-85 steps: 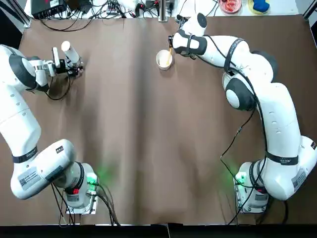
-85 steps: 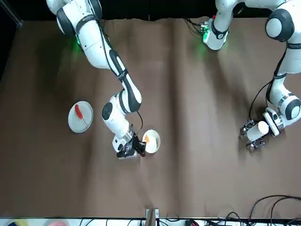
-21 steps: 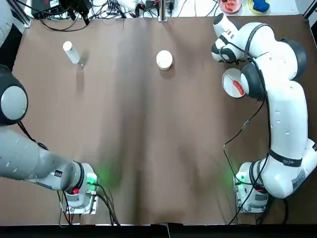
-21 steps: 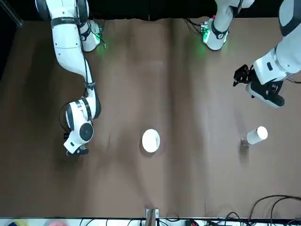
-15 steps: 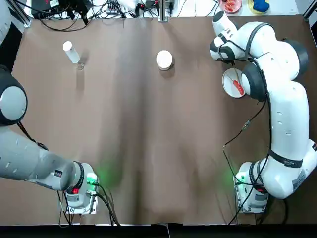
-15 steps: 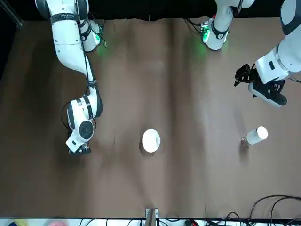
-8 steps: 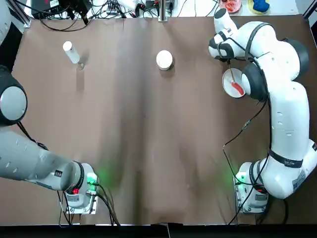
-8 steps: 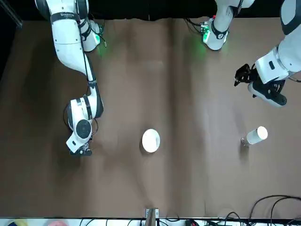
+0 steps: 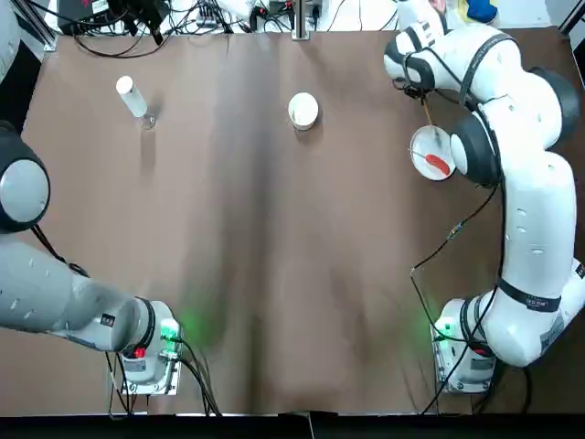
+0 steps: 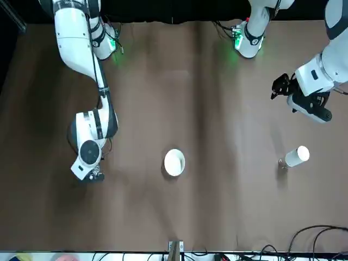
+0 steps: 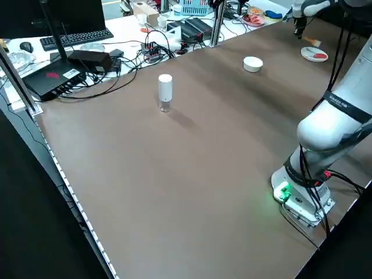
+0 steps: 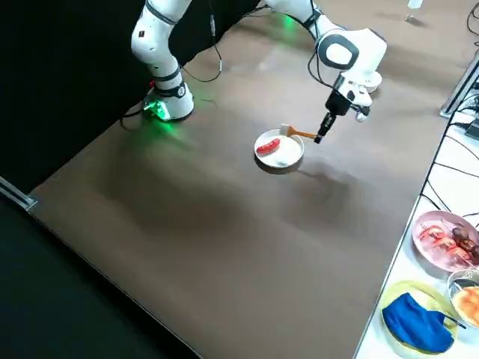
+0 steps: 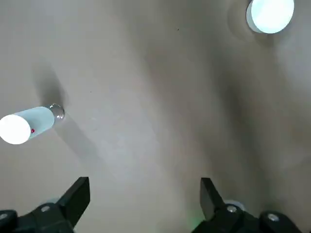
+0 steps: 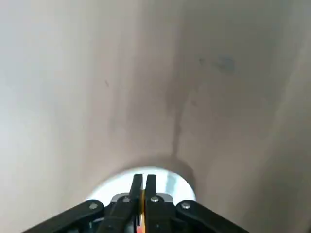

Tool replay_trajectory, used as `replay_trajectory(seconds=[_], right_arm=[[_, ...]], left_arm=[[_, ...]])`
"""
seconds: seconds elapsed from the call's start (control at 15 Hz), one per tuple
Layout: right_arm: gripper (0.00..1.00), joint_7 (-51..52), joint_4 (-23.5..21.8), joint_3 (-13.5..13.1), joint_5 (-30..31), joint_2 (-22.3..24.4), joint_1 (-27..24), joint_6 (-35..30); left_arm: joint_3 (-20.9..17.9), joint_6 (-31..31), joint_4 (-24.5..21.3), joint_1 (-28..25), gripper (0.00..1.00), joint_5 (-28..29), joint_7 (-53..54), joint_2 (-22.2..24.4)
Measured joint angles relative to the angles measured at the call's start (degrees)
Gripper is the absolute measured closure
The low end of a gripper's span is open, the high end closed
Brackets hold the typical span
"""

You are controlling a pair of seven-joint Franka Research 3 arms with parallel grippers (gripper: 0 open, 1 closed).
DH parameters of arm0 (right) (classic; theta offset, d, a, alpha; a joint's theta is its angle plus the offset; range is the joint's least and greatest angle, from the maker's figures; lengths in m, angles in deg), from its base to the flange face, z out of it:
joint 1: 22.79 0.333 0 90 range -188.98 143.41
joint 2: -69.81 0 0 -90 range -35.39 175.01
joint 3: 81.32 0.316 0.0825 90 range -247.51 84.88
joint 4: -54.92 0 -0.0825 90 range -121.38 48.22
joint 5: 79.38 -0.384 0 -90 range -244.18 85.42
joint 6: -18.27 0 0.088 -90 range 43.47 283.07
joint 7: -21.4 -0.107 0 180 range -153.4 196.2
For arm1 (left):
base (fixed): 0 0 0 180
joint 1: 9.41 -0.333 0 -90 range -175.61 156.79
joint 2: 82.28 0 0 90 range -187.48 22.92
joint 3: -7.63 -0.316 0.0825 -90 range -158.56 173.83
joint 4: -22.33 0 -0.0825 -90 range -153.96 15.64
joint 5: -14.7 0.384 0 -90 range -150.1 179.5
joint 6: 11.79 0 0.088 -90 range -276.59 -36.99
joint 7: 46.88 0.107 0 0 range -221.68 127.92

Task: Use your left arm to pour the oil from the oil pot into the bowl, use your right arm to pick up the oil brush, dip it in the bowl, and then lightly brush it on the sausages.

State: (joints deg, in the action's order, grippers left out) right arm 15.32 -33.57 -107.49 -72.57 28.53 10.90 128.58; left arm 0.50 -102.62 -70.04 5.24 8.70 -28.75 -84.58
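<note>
My right gripper [image 12: 322,137] is shut on the oil brush [image 12: 299,133], whose yellow-orange handle slants down to the rim of the white plate [image 12: 288,158]. The red sausage [image 12: 268,146] lies on that plate, a little apart from the brush tip. In the right wrist view the pads [image 14: 137,182] pinch the handle above the plate [image 14: 165,182]. The bowl [image 9: 303,110] stands at the far middle of the table. The oil pot [image 9: 130,96] stands upright at the far left. My left gripper [image 13: 145,194] hangs open high above the table, well back from the oil pot [image 13: 26,125].
Beyond the far table edge are cables, a keyboard [image 11: 72,38], a dish of pinkish-red food [image 12: 447,239] and a yellow dish with a blue cloth [image 12: 415,323]. Both arm bases [image 9: 146,352] stand at the near edge.
My right gripper has carried the brush to the right, and the plate and sausage now show more fully beside it. The left arm has let go of the oil pot and risen; the oil pot and bowl have not moved.
</note>
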Motion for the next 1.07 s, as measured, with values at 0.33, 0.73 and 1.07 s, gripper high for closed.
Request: replay_trajectory(seconds=[0.33,0.73,1.07], right_arm=[[0.95,11.39,-2.94,-1.43,0.0,0.47,-1.41,-4.02],[0.95,13.22,-12.07,-1.32,-0.05,0.07,-1.7,9.46],[0.95,13.1,-12.14,-1.24,-3.84,0.28,-1.32,11.82]], left_arm=[[-0.01,0.0,0.01,0.0,0.0,0.0,0.0,0.04],[-0.01,0.0,0.01,-0.03,0.0,0.0,0.0,0.04],[-0.04,0.0,0.01,-0.81,0.0,0.0,0.0,0.05]])
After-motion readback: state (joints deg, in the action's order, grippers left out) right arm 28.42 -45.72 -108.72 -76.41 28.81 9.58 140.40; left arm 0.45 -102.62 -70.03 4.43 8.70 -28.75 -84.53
